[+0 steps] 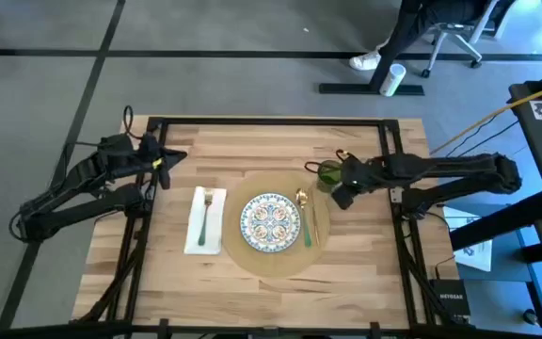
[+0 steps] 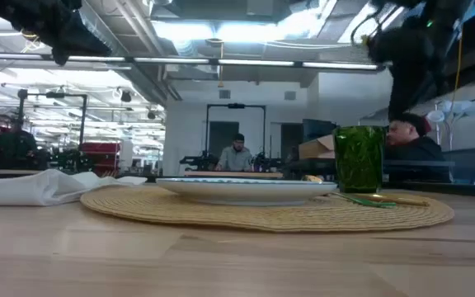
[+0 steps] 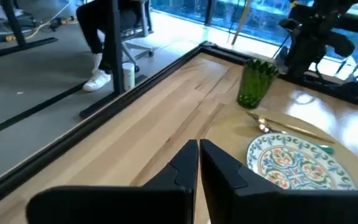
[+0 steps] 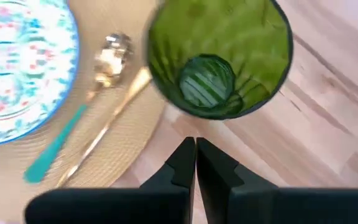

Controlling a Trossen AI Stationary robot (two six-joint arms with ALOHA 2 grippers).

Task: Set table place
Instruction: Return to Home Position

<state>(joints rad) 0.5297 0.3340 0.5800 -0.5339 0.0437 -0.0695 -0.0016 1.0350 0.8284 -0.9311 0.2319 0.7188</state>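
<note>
The round tan placemat (image 1: 276,252) lies flat on the wooden table (image 1: 365,273). A patterned plate (image 1: 269,222) sits on its middle, with a teal-handled spoon and a gold knife to the plate's right. A green glass (image 4: 219,59) stands upright on the wood just off the mat's far right edge. My right gripper (image 4: 195,149) hovers shut above the table, on the near side of the glass, touching nothing. My left gripper (image 3: 199,149) is shut and held high near the table's far left corner.
A white napkin (image 1: 205,226) with a green-handled fork (image 1: 204,215) on it lies left of the mat. Bare wood runs along the near edge and the far left. A person sits beyond the table in the low view (image 2: 237,155).
</note>
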